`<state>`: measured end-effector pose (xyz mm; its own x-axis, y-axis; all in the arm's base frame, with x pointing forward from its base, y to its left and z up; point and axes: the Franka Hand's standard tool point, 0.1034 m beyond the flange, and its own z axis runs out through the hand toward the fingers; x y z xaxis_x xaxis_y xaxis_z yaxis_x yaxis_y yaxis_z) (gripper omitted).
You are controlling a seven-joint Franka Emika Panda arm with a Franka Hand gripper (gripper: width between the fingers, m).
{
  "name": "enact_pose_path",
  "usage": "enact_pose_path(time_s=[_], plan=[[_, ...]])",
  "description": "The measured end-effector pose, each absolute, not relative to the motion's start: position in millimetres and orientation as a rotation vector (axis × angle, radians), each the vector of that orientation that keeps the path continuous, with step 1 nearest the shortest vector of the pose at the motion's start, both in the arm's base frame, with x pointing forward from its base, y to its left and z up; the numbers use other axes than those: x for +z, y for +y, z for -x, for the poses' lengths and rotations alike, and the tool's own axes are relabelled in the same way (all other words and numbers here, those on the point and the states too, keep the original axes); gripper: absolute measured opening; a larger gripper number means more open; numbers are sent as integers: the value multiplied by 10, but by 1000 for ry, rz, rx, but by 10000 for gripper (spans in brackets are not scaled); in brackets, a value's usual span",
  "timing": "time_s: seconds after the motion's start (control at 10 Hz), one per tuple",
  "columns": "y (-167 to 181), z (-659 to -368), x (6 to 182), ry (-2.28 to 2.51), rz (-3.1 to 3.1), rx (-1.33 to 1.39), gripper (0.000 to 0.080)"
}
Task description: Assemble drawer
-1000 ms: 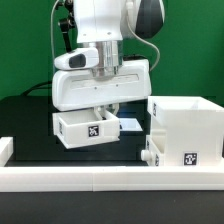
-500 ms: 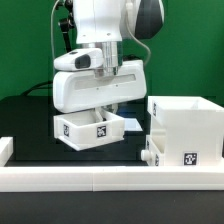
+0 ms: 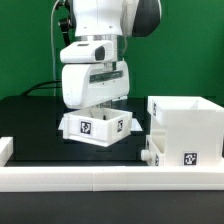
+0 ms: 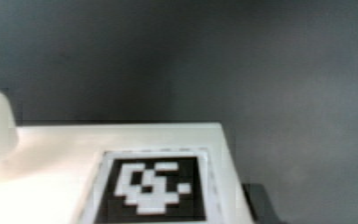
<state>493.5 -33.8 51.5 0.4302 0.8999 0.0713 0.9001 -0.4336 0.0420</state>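
1 tray [image 3: 97,128] seemingly beneath end effector [image 3: 97,107]

The arm [image 3: 100,20] hangs vertical, wrist straight, its gripper [image 3: 98,108] pointing straight down, jaws drawn narrow on the tray [image 3: 110,130] directly beneath, fingertips hidden behind its wall

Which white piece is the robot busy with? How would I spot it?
Find the big white robot arm over the black table. Directly beneath it sits a shallow open tray. Unlike the taller box on the exterior view's right, it is much lower and smaller.
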Motion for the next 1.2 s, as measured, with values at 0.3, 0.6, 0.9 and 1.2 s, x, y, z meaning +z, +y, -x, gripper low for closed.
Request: enact_pose_path(time_s=[0.3,0.6,0.9,1.2], plan=[[-358,-5000,539,-1938,2491,-127,42],[-355,-5158,565,-2055,2398,-124,42],[-355,-5187,552,-2064,2374,-95,42],[-348,-5262,534,-2098,2335,-91,42]])
